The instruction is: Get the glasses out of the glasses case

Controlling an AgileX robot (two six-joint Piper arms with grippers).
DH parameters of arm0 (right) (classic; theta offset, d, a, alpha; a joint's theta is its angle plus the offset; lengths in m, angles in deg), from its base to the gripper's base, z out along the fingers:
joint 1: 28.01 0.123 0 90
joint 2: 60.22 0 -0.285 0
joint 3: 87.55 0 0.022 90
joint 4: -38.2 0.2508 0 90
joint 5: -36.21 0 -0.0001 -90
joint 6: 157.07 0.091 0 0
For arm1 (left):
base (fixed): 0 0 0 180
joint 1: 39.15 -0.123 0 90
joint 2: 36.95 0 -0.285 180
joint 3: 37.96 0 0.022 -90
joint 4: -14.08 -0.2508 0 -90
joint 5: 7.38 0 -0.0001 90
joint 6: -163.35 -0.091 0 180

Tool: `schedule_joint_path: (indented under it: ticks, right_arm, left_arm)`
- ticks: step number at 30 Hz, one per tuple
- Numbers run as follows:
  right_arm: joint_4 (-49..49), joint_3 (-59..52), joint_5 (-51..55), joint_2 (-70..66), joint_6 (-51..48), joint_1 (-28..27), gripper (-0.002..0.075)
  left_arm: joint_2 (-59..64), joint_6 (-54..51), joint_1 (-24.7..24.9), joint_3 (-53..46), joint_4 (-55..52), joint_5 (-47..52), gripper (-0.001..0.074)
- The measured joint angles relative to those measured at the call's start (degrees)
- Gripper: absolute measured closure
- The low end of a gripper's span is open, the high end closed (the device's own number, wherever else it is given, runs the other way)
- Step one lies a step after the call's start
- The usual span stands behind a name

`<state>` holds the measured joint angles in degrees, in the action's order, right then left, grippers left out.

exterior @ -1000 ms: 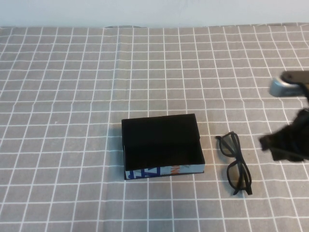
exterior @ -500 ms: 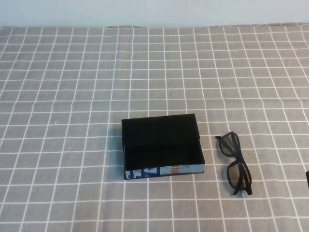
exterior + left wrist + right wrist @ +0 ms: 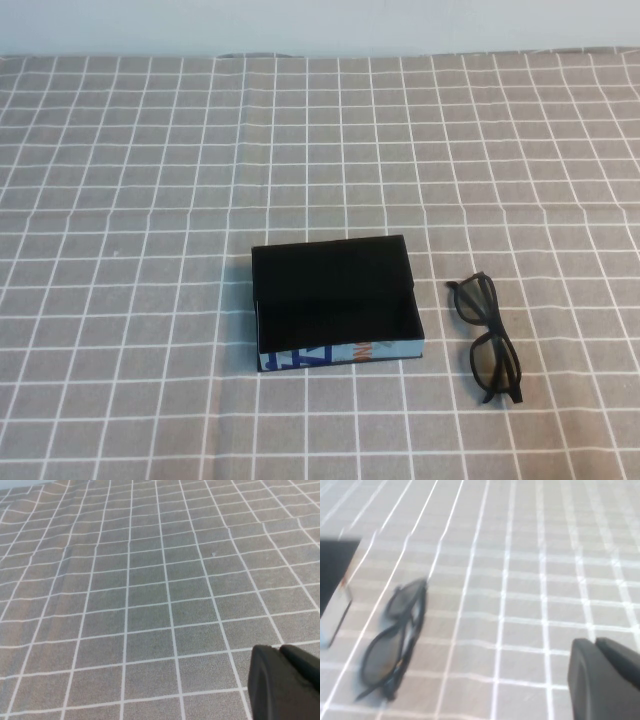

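The right claw (image 3: 605, 680) shows only as a dark tip in the corner of its own wrist view, raised above the tabletop (image 3: 150, 150) near the glasses (image 3: 486, 338); its two fingertips appear pressed together and it holds nothing. The left claw (image 3: 285, 682) also shows only as a dark tip in its wrist view, over bare checked cloth, and its tips likewise look closed and empty. Neither claw appears in the high view. A second ago the right arm stood at the right edge of the tabletop in that view, half a second ago only a sliver of it remained, and now it is gone, while the glasses and the glasses case (image 3: 336, 302) lie exactly where they were. That suggests the glasses are already out and the arm has pulled back, so the task looks finished. The glasses lie flat on the cloth just beside the case, on its right-edge side and apart from it, towards the near edge. Their long axis runs roughly from far edge to near edge, tilted slightly towards the near right corner. The case sits open, its printed wall facing the near edge.
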<state>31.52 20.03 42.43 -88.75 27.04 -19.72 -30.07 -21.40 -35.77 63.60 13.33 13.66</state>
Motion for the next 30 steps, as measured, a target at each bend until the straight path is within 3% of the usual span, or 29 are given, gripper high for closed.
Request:
schedule_joint_path:
  ticks: [10, 21, 30]
  right_arm:
    - [-0.1, -6.3, -0.1, 20.0, 0.0, -3.1, 0.0743]
    - [2.4, -6.4, 4.6, 21.2, 0.0, -3.2, 0.0743]
    - [15.3, -6.4, 9.7, 21.2, -16.8, -3.2, 0.0743]
  left_arm:
    - [0.0, 0.0, 0.0, 0.0, 0.0, 0.0, 0.0739]
    - [0.0, 0.0, 0.0, 0.0, 0.0, 0.0, 0.0739]
    - [0.0, 0.0, 0.0, 0.0, 0.0, 0.0, 0.0739]
